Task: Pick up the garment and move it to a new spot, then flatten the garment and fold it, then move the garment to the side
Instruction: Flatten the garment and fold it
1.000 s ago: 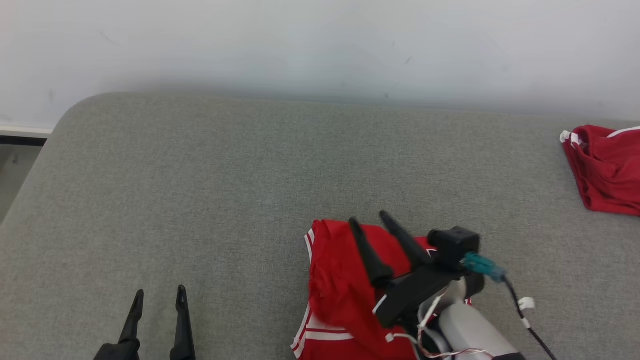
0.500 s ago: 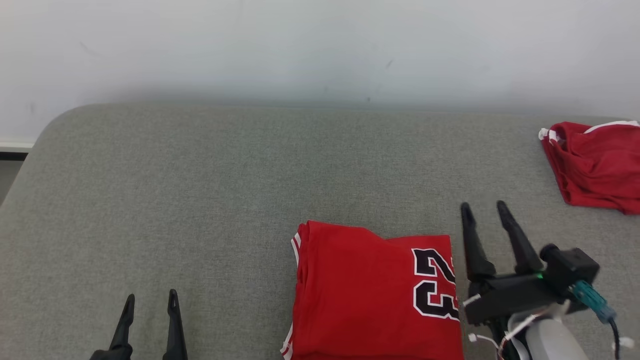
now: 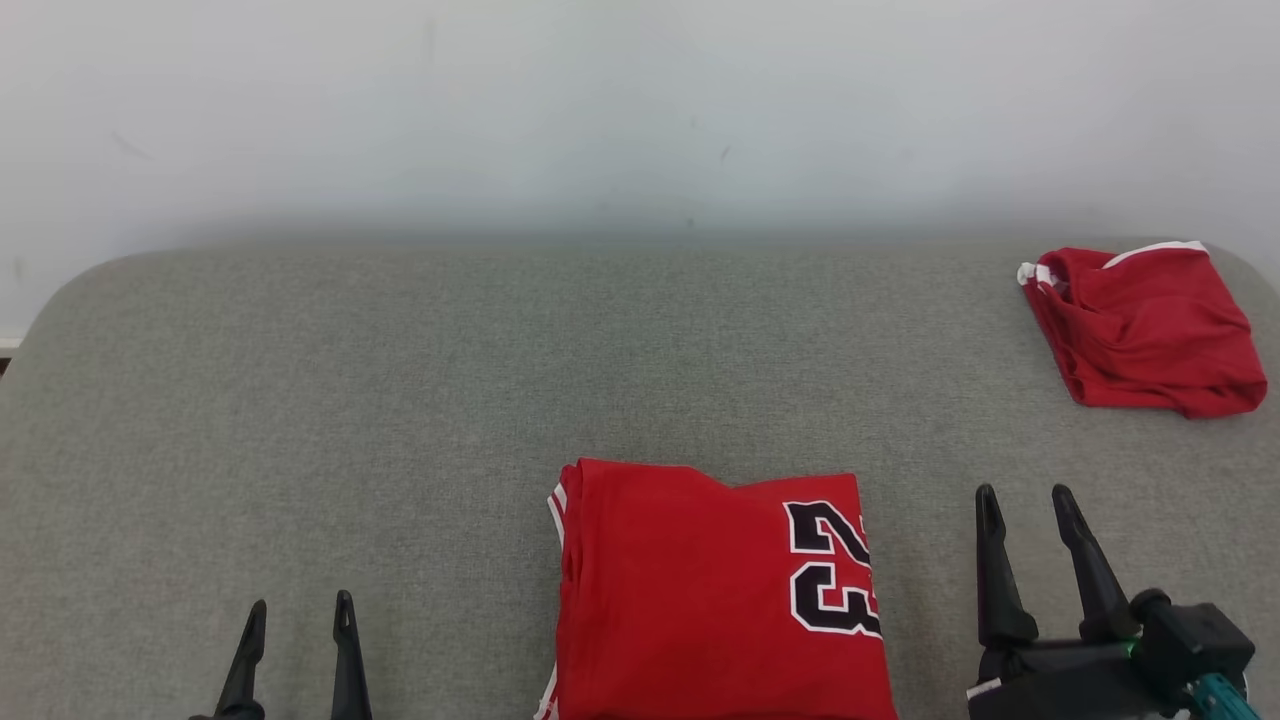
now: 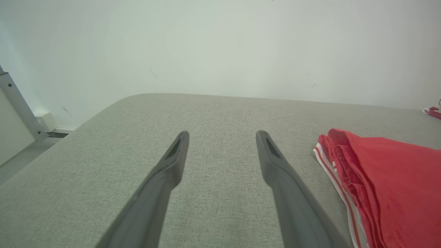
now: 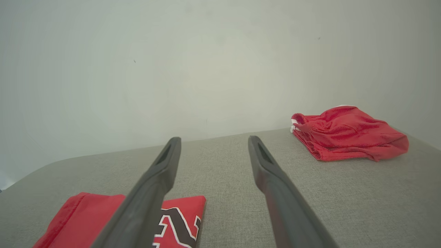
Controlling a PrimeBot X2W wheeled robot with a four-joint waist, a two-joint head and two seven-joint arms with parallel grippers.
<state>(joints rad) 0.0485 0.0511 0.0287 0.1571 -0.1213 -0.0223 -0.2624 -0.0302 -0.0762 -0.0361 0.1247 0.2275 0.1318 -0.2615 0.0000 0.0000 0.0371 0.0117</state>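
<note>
- my left gripper (image 3: 300, 602): jaws apart, nothing in them, over the near edge of the cushion (image 3: 400, 400), left side
- my right gripper (image 3: 1023, 492): jaws apart, nothing in them, over the near edge, right side
- jersey (image 3: 690, 590): folded, lying flat at the near edge between my grippers, just beside the right one and not touching it; "23" faces up on its right part
- red garment (image 3: 1145, 335): bunched in the far right corner, well apart from the jersey
- wall (image 3: 600, 100): pale, behind the far edge

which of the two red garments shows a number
The flat folded jersey at the near middle: black 23 printed on it. The rumpled red garment far right shows none.
</note>
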